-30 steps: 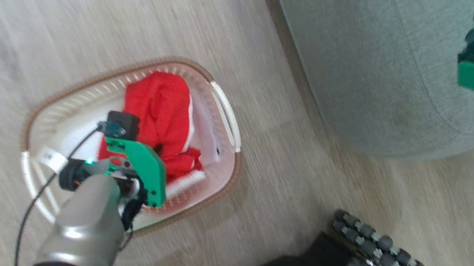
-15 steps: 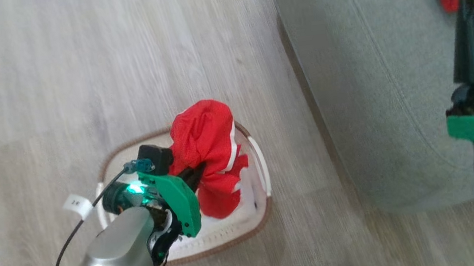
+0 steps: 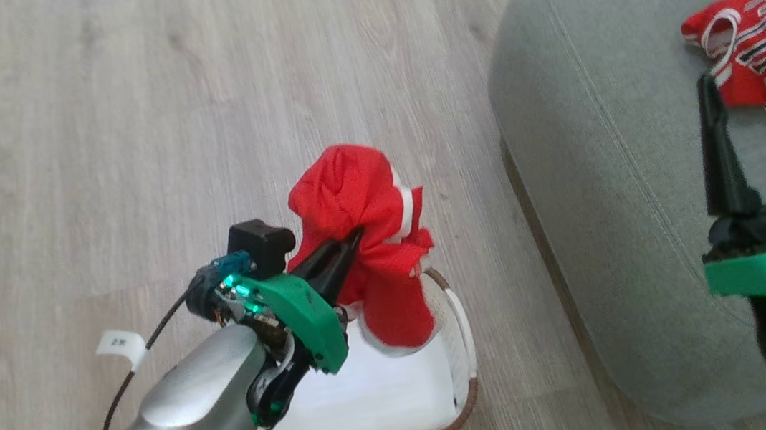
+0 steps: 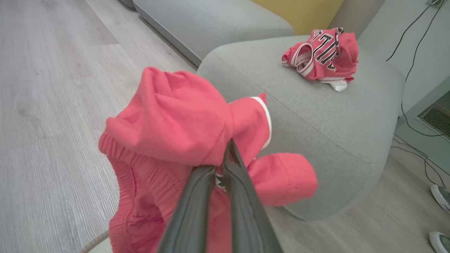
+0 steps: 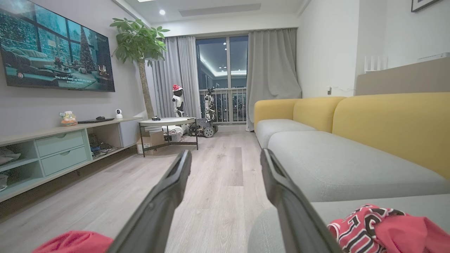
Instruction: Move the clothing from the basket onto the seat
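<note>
1 shorts [image 3: 351, 190] in L tool [image 3: 355, 235], 1 jersey [image 3: 756, 39]

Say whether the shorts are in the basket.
Out: the shorts hang from the left gripper's shut fingers over the basket's bare white bottom; whether the hem clears its rim, cannot tell.

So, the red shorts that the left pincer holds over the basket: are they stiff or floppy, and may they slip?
Probably floppy: the shorts bunch and droop around the left pincer. Likely light: one small pinch of cloth carries them whole. They may not slip, as the shut pincer bites a bunched fold.
</note>
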### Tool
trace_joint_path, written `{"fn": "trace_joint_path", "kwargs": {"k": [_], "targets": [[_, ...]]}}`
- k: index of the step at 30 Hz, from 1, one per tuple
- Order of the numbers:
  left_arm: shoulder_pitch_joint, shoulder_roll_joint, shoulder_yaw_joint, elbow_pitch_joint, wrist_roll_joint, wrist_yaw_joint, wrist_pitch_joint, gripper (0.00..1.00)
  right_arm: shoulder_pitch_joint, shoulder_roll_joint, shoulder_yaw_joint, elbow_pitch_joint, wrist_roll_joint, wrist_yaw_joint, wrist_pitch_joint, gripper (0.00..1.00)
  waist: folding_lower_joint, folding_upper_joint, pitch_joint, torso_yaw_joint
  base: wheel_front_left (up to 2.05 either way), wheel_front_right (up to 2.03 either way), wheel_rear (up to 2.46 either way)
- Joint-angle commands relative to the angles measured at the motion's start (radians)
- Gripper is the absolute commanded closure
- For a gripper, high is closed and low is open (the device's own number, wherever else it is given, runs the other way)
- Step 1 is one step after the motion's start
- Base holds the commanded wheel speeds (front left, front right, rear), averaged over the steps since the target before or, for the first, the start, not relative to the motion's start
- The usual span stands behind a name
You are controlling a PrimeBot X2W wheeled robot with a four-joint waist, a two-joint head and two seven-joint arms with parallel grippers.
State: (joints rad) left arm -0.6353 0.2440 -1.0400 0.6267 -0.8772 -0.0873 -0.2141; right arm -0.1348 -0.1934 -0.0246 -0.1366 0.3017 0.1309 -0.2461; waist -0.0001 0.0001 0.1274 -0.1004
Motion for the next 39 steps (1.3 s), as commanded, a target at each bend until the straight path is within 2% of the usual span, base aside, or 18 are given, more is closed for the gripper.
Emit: {"fn": "trace_joint_path", "kwargs": {"k": [1,9,19,30,33,39], "targets": [[-0.054,0.039,0.047,-0.068,0.016,0.016,-0.014,1.0,0.006,-0.01,0.025,-0.03,0.007,0.0,0.007,0.0,0.0001,-0.0001,-0.038,0.024,0.0,0.0,0.0],[-0.088,0.091,0.074,-0.284,0.017,0.079,0.033,1.0,0.066,-0.003,0.078,-0.018,0.015,0.0,0.018,0.0,0.0001,-0.0001,-0.091,0.048,0.0,0.0,0.0],[-0.156,0.122,0.09,-0.404,0.025,0.115,0.098,1.0,0.115,0.0,0.148,0.006,0.029,0.0,0.02,0.0,0.0001,-0.0001,-0.12,0.058,0.0,0.0,0.0],[-0.165,0.13,0.096,-0.475,0.028,0.148,0.11,1.0,0.106,-0.012,0.241,0.03,0.04,0.0,0.019,0.0,0.0001,-0.0001,-0.127,0.046,0.0,0.0,0.0],[-0.163,0.129,0.093,-0.48,0.026,0.148,0.111,1.0,0.096,-0.021,0.284,0.037,0.05,0.0,0.025,0.0,0.0001,-0.0001,-0.129,0.046,0.0,0.0,0.0],[-0.166,0.118,0.083,-0.486,0.024,0.146,0.115,1.0,0.004,-0.026,0.458,0.109,0.077,0.0,0.039,0.0,0.0001,-0.0001,-0.13,0.051,0.0,0.0,0.0]]}}
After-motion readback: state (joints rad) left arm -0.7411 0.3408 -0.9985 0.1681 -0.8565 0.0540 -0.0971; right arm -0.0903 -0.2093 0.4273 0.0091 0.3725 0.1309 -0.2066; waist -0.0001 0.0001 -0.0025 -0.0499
